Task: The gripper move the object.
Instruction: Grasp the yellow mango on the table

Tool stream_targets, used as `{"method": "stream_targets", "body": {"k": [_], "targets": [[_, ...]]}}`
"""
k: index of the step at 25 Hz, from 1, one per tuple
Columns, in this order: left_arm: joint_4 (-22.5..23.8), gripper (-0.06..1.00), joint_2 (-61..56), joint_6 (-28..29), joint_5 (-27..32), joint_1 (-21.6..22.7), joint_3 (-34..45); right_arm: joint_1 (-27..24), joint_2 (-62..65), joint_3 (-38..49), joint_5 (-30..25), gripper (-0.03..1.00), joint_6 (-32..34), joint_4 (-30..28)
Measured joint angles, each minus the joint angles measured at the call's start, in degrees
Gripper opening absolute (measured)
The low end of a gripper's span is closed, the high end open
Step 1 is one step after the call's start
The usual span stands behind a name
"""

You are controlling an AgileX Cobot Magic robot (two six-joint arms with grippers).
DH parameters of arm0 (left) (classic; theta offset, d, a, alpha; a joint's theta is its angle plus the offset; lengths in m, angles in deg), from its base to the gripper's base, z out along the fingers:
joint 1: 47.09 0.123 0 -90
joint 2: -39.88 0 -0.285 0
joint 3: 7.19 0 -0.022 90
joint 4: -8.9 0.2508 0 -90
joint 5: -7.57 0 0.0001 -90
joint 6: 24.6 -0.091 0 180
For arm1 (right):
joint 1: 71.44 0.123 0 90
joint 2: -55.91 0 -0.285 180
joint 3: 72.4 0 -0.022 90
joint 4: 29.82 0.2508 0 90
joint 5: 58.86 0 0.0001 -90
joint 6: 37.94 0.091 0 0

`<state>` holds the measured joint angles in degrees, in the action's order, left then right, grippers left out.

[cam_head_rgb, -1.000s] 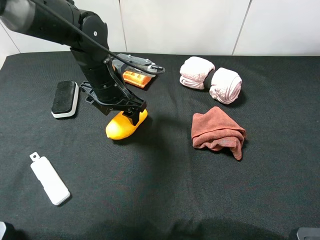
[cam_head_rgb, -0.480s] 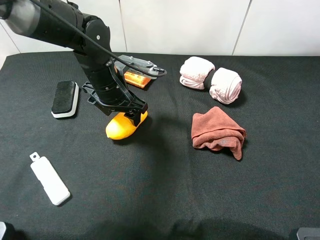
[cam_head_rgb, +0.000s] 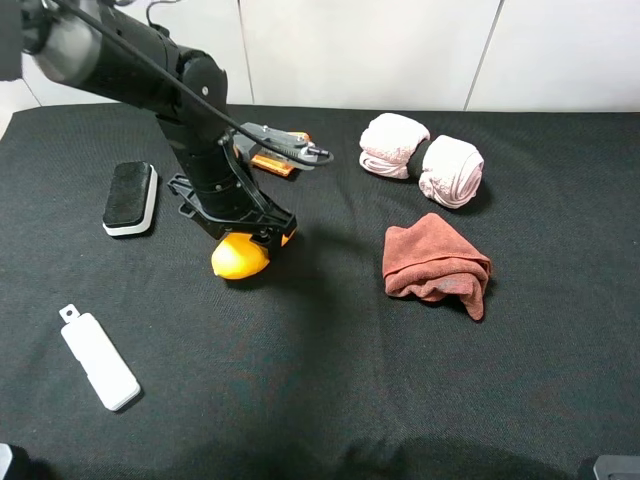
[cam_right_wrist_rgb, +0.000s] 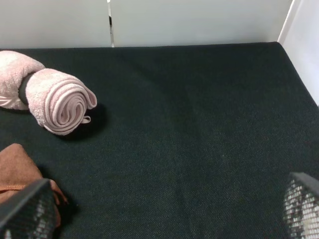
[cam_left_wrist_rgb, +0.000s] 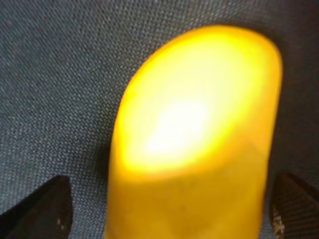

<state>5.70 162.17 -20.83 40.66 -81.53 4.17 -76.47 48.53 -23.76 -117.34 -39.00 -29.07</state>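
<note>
The object, a glossy yellow-orange mango-shaped fruit (cam_head_rgb: 238,258), lies on the black cloth left of centre. My left gripper (cam_head_rgb: 255,232) is down over its far end and hides that part. In the left wrist view the fruit (cam_left_wrist_rgb: 194,124) fills the space between the two dark fingertips (cam_left_wrist_rgb: 45,209), which stand apart on either side of it; the left gripper (cam_left_wrist_rgb: 167,214) is open. In the right wrist view my right gripper (cam_right_wrist_rgb: 164,214) is open and wide over bare cloth, with nothing between its fingers.
A black-and-white eraser block (cam_head_rgb: 130,197) lies left of the arm, and a white bar (cam_head_rgb: 98,358) near the front left. An orange waffle wedge (cam_head_rgb: 272,160) sits behind the arm. Two rolled pink towels (cam_head_rgb: 451,170) and a crumpled reddish cloth (cam_head_rgb: 436,264) are on the right.
My left gripper has come lower and slightly forward over the fruit, covering more of it. The fruit has stayed where it was and the jaws have kept the same width.
</note>
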Motion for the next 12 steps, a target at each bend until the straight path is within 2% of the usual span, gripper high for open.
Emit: {"method": "stream_targets", "body": {"k": [12], "targets": [[0.1,0.83,1.0,0.0,-1.4,0.0,-0.4,0.0,0.0,0.0,0.0,0.70,0.0,0.0]]}}
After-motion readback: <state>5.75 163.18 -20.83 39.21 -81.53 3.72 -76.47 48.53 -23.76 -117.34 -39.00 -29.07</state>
